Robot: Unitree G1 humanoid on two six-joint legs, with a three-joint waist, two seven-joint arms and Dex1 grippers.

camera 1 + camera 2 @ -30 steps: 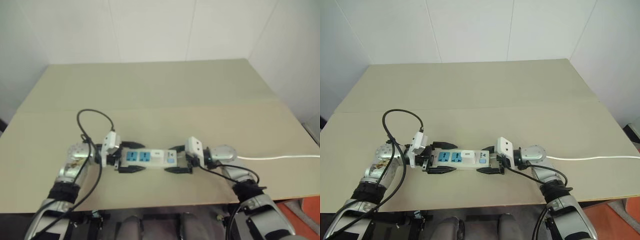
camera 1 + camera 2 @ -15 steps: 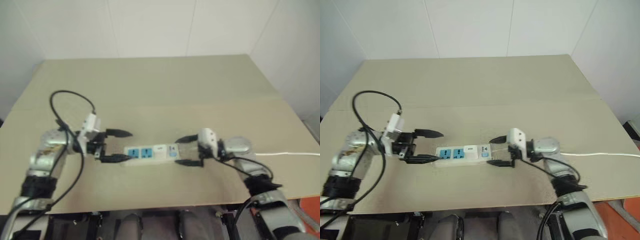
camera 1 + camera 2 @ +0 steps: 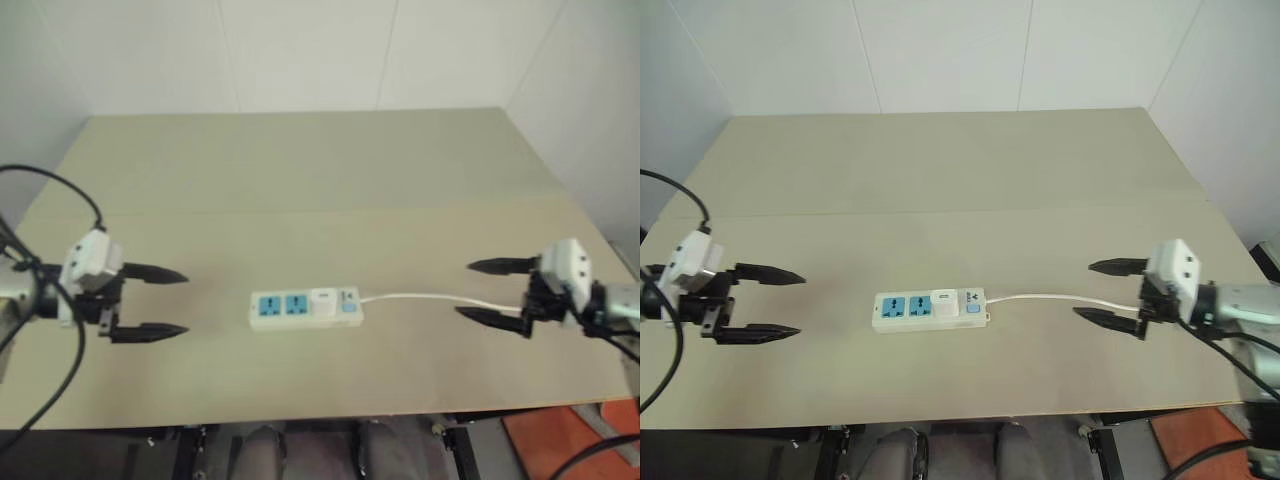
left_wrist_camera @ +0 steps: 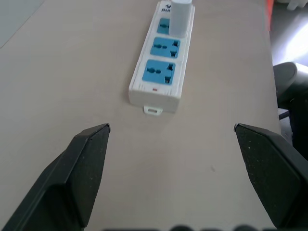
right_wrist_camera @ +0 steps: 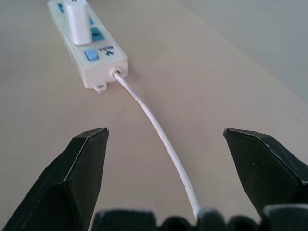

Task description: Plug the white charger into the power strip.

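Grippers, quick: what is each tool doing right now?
Left tool: open, holding nothing.
Right tool: open, holding nothing, astride the cord.

power strip (image 5: 91, 43) with small dark brand lettering beside its blue switch (image 5: 91, 54), seen upside down, first letters look like "BU", the rest unreadable

A plain beige counter (image 3: 960, 170) is tucked into a corner of white panelled walls (image 3: 940, 50), with reddish floor (image 3: 1195, 440) glimpsed below.
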